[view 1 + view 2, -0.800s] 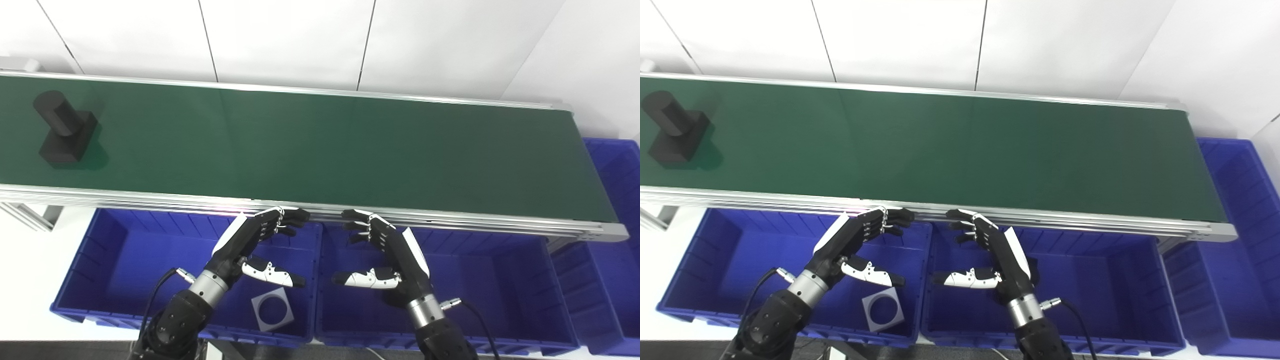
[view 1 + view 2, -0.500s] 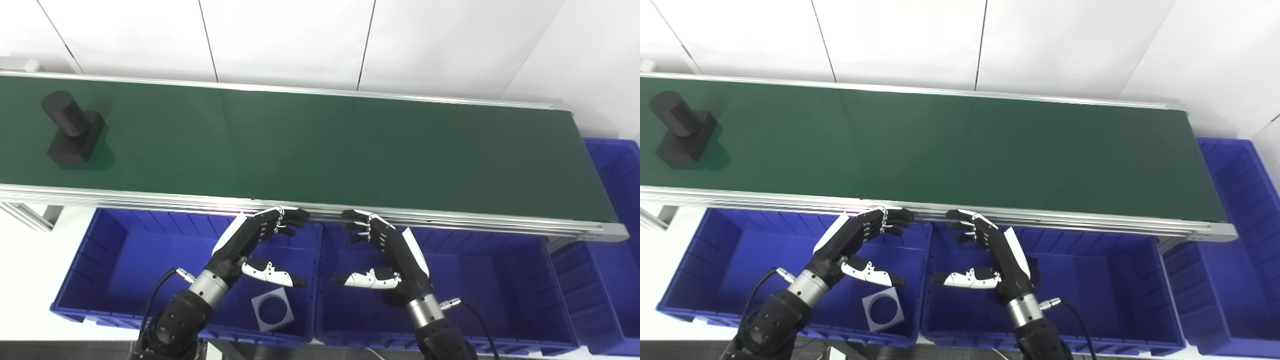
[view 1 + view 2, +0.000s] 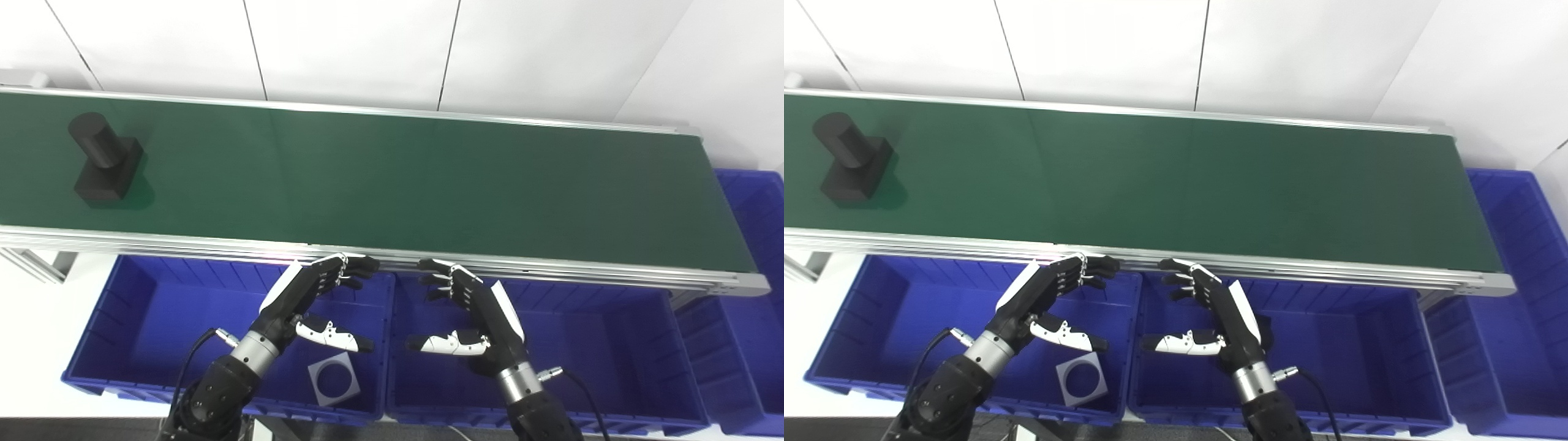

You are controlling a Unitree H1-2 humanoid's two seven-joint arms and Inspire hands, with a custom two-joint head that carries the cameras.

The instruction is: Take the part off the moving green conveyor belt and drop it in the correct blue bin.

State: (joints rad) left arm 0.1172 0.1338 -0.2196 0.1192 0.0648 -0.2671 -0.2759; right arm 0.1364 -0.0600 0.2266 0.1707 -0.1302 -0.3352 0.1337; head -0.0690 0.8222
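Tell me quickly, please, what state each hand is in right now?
Left hand: open, holding nothing.
Right hand: open, holding nothing.

Both head cameras look steeply down and forward from above the robot's arms, facing a white wall. The green conveyor belt [image 3: 392, 177] crosses each frame from left to right, with the blue bins [image 3: 539, 343] below it. The views overlap almost fully; the right eye view shows more of the far-right bin [image 3: 1513, 294]
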